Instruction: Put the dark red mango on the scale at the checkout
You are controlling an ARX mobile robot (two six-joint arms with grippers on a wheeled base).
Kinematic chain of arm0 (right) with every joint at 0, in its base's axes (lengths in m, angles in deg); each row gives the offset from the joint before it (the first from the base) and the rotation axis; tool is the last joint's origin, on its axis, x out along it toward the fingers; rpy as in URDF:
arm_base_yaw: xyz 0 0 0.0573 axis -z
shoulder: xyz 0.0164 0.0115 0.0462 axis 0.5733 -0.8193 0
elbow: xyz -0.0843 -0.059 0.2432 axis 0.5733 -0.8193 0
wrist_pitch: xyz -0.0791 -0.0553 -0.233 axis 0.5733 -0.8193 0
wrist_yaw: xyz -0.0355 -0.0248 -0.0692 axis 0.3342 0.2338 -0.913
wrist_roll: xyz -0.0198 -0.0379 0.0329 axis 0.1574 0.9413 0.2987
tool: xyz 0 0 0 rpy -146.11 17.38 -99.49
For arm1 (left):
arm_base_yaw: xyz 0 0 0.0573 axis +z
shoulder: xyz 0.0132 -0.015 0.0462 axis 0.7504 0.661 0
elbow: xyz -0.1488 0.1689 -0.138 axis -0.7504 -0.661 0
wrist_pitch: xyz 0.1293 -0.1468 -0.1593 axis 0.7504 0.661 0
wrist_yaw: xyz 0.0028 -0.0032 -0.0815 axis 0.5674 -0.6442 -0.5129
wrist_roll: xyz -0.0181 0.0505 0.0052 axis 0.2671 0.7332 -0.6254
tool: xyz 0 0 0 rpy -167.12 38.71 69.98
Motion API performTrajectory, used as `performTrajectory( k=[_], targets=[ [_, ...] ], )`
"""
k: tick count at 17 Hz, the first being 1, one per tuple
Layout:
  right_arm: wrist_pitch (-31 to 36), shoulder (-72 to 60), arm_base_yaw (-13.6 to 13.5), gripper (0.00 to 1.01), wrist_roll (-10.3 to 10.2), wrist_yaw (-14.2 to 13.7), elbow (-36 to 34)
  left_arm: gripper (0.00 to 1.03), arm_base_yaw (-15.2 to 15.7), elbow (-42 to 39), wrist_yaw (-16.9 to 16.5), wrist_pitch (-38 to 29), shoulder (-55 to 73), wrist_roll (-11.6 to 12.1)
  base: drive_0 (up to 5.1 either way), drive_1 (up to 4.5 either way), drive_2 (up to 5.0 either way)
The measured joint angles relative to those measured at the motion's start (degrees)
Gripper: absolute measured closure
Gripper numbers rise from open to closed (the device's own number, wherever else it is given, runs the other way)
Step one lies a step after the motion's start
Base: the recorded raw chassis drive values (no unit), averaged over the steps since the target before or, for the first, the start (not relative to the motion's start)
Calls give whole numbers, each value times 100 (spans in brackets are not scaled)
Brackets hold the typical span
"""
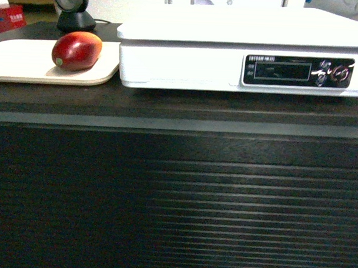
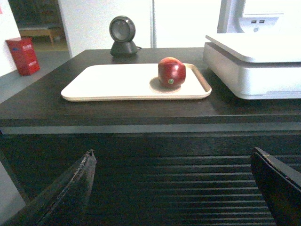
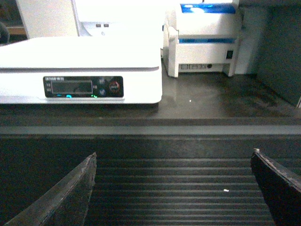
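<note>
Nearest the cameras, the left hand (image 2: pixel 171 188) and the right hand (image 3: pixel 171 188) each hung with fingers spread wide and nothing between them, in front of the ribbed dark face of the checkout bench (image 1: pixel 177 198). On the benchtop beyond, the dark red mango (image 1: pixel 76 50) lay on a flat beige tray (image 1: pixel 23 61), near the tray's right end. Just beside the tray stood the white scale (image 1: pixel 241 51), its platform bare. Farther back sat a round black scanner (image 2: pixel 122 36) and a red box (image 2: pixel 22 55).
</note>
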Motion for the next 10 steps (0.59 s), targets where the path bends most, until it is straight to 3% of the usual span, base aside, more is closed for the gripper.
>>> performTrajectory(
  k=[10],
  targets=[
    [-15,0,0,3,-7,-9,0,5,0,0,2,9,0,-4,0,0,0]
  ],
)
